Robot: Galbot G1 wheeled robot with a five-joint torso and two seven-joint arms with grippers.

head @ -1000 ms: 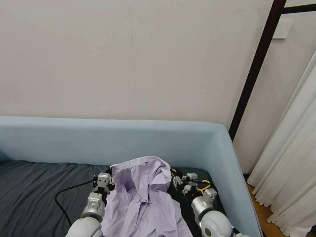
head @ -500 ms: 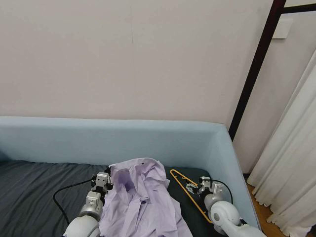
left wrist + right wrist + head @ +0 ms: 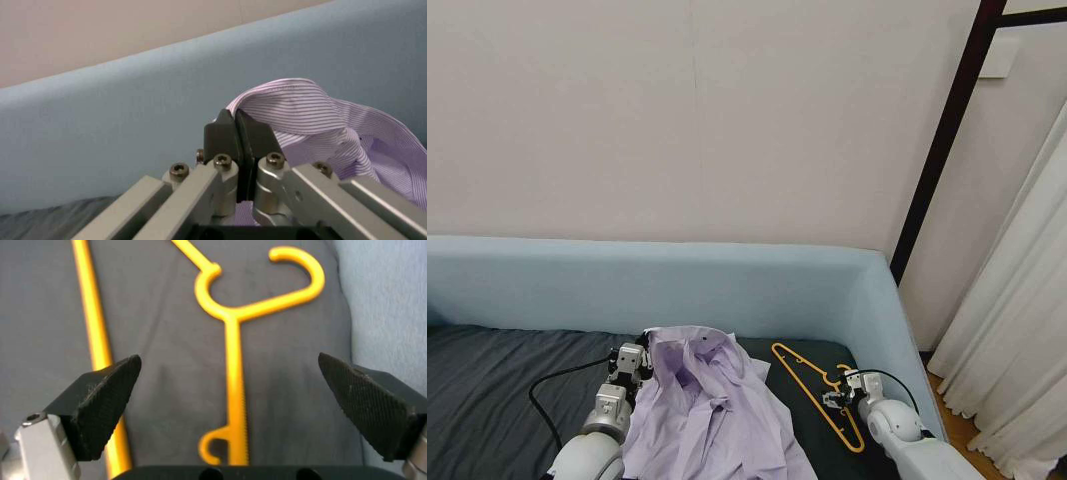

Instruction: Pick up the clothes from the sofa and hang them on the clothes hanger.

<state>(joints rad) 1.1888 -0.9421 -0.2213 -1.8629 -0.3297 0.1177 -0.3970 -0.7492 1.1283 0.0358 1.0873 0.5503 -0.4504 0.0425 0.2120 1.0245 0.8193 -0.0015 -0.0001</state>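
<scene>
Head camera first: a pale blue sofa (image 3: 627, 285) against a plain cream wall (image 3: 727, 120), with a dark grey seat (image 3: 497, 390). Crumpled on that seat, towards its right end, a lilac striped shirt (image 3: 707, 400). At the shirt's upper left edge and touching the cloth, the left gripper (image 3: 639, 358), with a black cable (image 3: 552, 395) looping from its arm across the seat. Just beside the shirt on the right, flat on the seat, an orange hanger (image 3: 799, 378). At the hanger's right side, near the sofa's right arm, the right gripper (image 3: 839, 392). Further right, a dark upright pole (image 3: 937, 150) and white curtains (image 3: 1017, 350). Next, the left wrist camera: the left gripper (image 3: 235, 125) with both black pads pressed tightly together, clamped on an edge of the shirt (image 3: 320, 120), a striped fold arching just past the tips, the sofa's blue backrest (image 3: 100, 115) behind. Last, the right wrist camera: the right gripper (image 3: 227, 375) spread wide and gripping nothing, with a black ribbed finger (image 3: 107, 400) to either side. Between and beyond those fingers, flat on the dark seat (image 3: 160, 390), the orange hanger (image 3: 231, 340), its hook curling towards the sofa's blue side (image 3: 387, 300). Contact between fingers and hanger: impossible to tell.
</scene>
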